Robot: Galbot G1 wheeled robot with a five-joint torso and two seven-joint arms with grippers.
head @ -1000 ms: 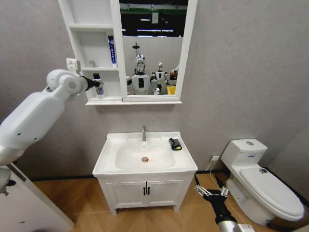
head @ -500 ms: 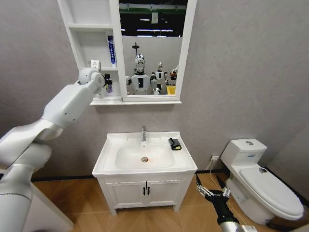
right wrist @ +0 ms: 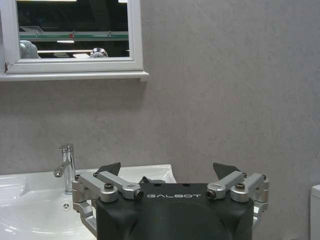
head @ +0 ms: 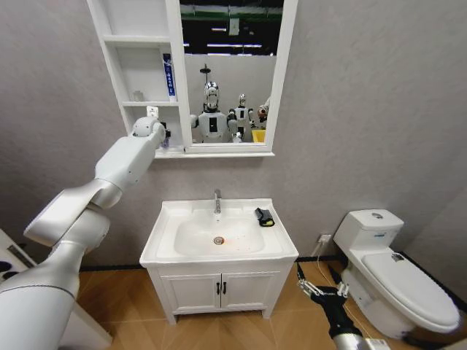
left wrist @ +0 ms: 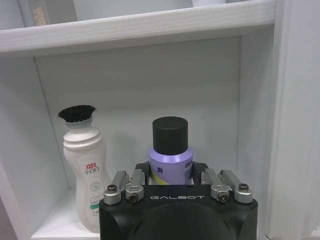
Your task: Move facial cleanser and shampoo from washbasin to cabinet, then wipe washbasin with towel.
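Since a second ago my left arm has moved its gripper a little to the right and down at the lowest shelf niche.

Nearest to me, my right gripper hangs low beside the vanity, in front of the toilet, with its jaws spread wide and empty.

Beyond it, on the washbasin, the black towel with its yellow-green edge lies on the rim to the right of the tap, untouched. It looks soft and light, and I judge it best pinched from above across a fold.

Farthest off, my left gripper sits inside the bottom niche, closed on a purple bottle with a black cap. The fingers press its sides high on the body. Just beside it, apart from it, stands a white bottle with a dark top.

The purple bottle looks like smooth, stiff plastic, so it may be slippery. I judge the grip on the widest part of the body to be sound, and better than one at the narrower cap. I cannot tell whether its base already rests on the shelf floor.
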